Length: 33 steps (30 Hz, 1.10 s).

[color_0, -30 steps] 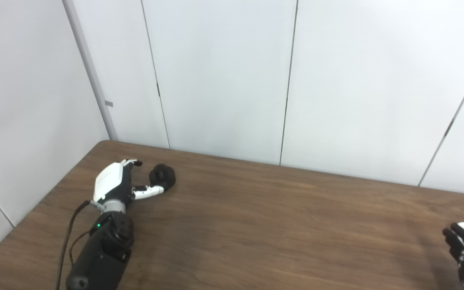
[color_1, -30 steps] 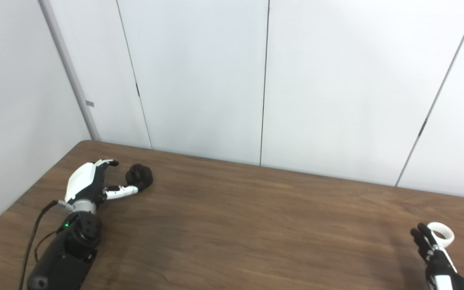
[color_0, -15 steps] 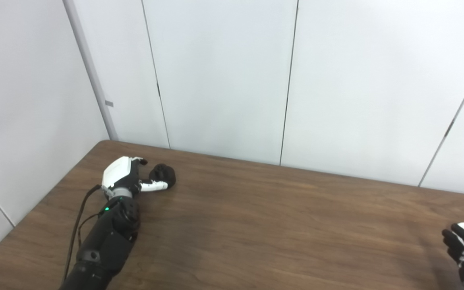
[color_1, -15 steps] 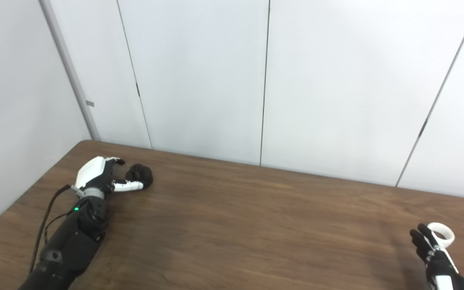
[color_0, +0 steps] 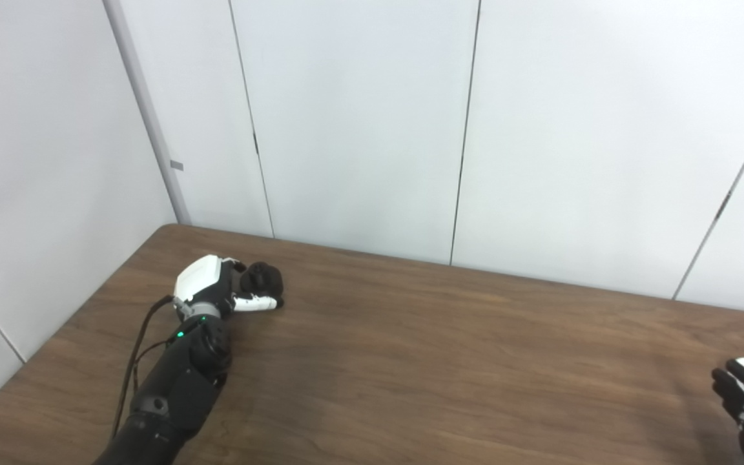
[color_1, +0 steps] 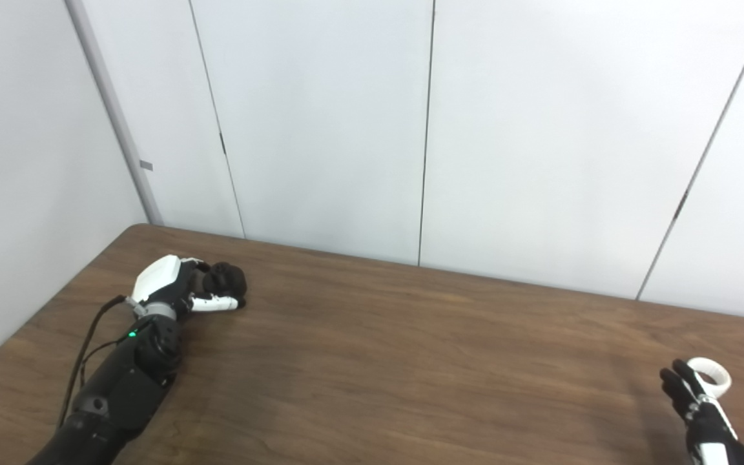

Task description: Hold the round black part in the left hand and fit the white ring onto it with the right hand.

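Observation:
The round black part [color_0: 262, 279] sits on the brown table [color_0: 443, 361] near its far left corner. My left hand [color_0: 207, 287] has come up against it from the left. The fingers [color_0: 237, 265] reach over its far side and the thumb lies along its near side, so the part sits between them. The part rests on the table and the hand still looks open. The white ring [color_1: 713, 380] lies at the table's near right. My right hand [color_1: 692, 397] stands just left of it, fingers apart and pointing up, fingertips at the ring's edge.
White wall panels rise right behind the table's far edge, and another wall runs along its left side close to the black part. A black cable [color_0: 136, 349] trails along my left forearm.
My left hand has slid forward and right until the black part sits between its fingers and thumb. The right hand and the ring have hardly moved.

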Tool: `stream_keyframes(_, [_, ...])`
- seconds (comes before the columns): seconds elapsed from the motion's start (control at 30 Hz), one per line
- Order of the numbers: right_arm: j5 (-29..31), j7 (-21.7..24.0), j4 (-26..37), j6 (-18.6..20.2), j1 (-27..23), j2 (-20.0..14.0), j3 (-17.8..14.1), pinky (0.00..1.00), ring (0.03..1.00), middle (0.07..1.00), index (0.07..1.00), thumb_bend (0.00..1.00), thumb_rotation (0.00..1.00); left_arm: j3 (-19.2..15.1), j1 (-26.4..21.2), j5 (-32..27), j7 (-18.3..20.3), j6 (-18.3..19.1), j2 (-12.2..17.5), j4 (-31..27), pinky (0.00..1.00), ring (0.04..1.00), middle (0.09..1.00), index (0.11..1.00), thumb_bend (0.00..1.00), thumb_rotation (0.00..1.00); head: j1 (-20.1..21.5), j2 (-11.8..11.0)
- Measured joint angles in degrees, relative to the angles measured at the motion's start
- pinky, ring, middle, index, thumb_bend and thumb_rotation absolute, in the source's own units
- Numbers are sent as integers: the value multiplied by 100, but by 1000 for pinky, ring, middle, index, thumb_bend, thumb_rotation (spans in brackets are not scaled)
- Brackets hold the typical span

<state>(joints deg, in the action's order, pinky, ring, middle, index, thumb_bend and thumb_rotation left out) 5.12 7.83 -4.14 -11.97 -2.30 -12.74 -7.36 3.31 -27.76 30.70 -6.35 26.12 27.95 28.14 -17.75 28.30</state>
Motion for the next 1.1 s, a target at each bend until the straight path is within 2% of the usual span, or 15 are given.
stream_keyframes(0.5, [-120,-33,-23,-5,-17,13,1,987,933,902,920,625,1000,13,-32,-37,-138,-47,0,92,1000,981,913,748,905,347,53,9])
stream_keyframes(0.73, [-120,-33,-22,-8,-17,13,1,990,933,907,921,610,1000,5,-32,-41,-200,-44,-1,91,1000,965,898,704,862,261,35,44])
stream_keyframes(0.9, [-162,-37,-21,-8,-16,14,3,986,933,907,924,624,1000,0,-32,-51,-260,-92,-5,91,1000,951,875,639,821,201,18,70])
stream_keyframes(0.93, [-161,-37,-21,-8,-16,13,3,986,932,906,925,626,1000,-9,-32,-66,-276,-139,-6,92,1000,944,858,612,797,154,0,79])
stream_keyframes(0.97, [-159,-37,-21,-7,-16,13,3,989,933,907,925,626,1000,-23,-32,-89,-305,-187,-10,92,1000,940,845,552,664,108,0,79])
stream_keyframes(1.0, [-157,-36,-20,-7,-15,13,3,988,933,908,926,628,1000,-66,-31,-140,-372,-249,-29,94,1000,935,830,520,596,82,0,79])
stream_keyframes(1.1, [-155,-36,-15,-6,-12,13,3,987,937,913,931,627,1000,-184,-18,-229,-498,-322,-81,95,1000,920,797,487,529,51,-9,97])
